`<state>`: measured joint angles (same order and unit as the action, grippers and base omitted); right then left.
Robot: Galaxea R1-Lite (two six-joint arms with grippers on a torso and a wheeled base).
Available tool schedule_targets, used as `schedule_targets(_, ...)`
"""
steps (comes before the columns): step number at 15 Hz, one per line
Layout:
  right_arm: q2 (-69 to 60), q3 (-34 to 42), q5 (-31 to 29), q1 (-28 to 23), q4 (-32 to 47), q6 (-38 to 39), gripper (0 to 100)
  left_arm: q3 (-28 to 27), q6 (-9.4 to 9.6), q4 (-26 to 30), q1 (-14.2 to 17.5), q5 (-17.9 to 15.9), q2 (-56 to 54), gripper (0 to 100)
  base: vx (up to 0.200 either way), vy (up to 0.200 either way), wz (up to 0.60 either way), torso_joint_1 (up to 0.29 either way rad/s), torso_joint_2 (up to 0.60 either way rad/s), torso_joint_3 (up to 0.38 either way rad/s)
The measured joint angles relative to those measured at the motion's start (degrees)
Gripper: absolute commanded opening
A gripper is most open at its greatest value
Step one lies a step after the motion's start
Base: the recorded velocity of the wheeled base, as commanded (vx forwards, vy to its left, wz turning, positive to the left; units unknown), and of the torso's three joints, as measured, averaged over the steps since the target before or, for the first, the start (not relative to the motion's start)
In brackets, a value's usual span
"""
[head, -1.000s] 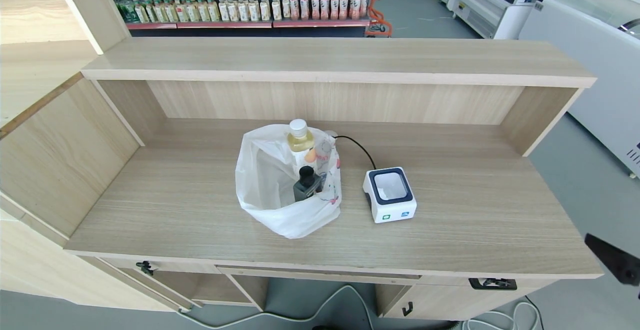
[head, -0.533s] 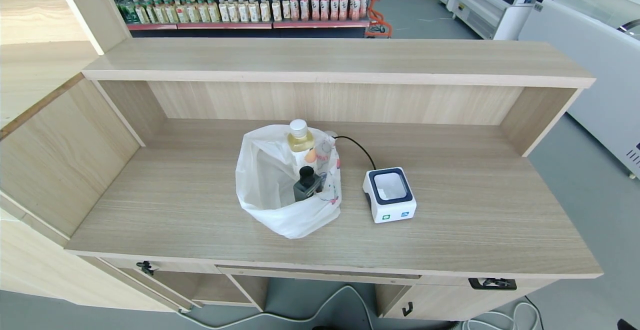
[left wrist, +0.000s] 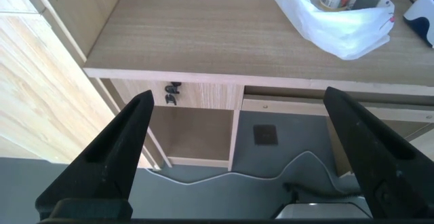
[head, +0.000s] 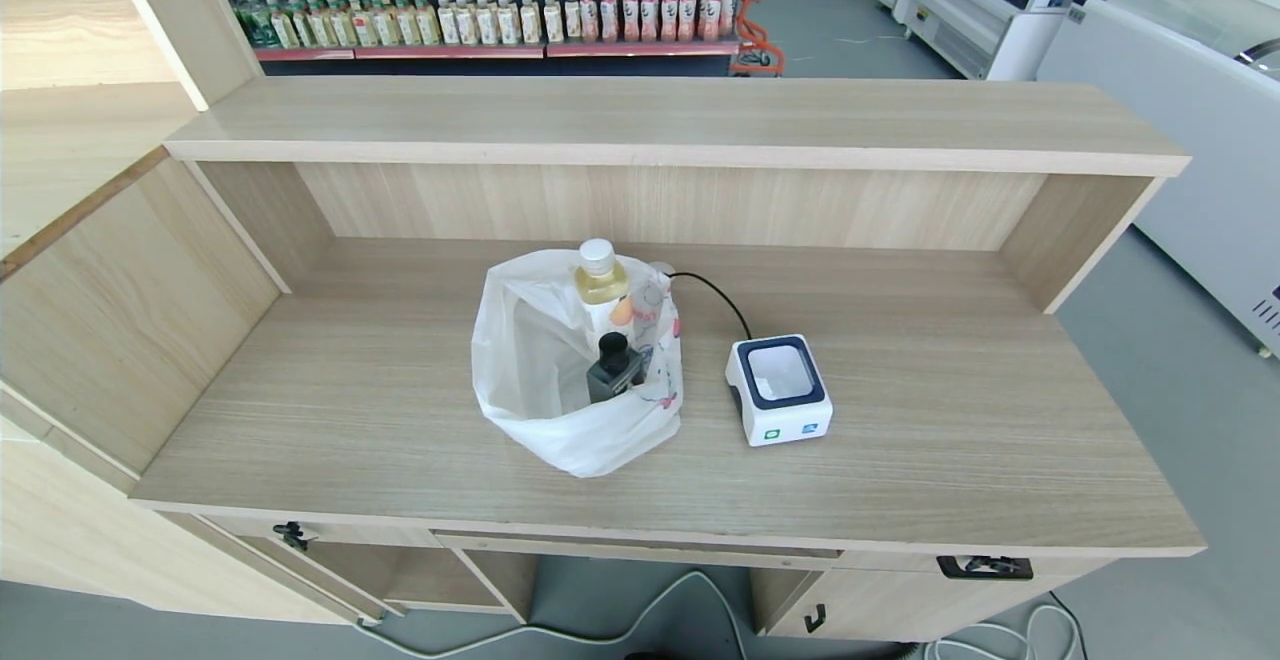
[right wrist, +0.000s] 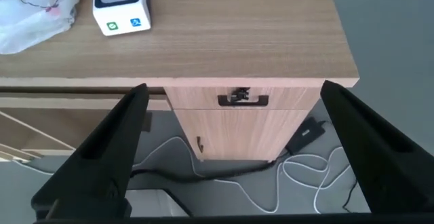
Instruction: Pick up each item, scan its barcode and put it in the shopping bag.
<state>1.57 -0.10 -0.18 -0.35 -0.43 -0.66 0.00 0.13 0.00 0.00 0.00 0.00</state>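
A white plastic shopping bag [head: 565,380] stands open in the middle of the wooden counter [head: 940,440]. Inside it a bottle of yellow drink with a white cap [head: 600,285] stands upright, and a dark bottle with a black cap [head: 612,368] sits in front of it. The white barcode scanner [head: 778,388] rests just right of the bag. My left gripper [left wrist: 241,163] hangs open and holds nothing, below the counter's front edge, left of the bag [left wrist: 339,20]. My right gripper [right wrist: 234,159] is open and holds nothing, below the front edge, right of the scanner [right wrist: 121,7].
A black cable [head: 715,300] runs from the scanner behind the bag. A raised wooden ledge [head: 680,120] and side walls enclose the counter's back. Drawers with black handles [right wrist: 237,99] sit under the front edge, and cables lie on the floor [right wrist: 298,176].
The dark tip of my right arm at the head view's lower right edge sank down and left that view. Bag, bottles and scanner stayed put.
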Motion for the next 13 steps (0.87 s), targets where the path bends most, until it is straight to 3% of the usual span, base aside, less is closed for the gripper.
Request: schedule_targets(13,-1.8,0.1,-0.1,0.1,0.1,0.6,100,0.0,0.02,0.0,0.0,0.0,0.0,100,0.0,0.0,0.0,0.0,0.0,0.0)
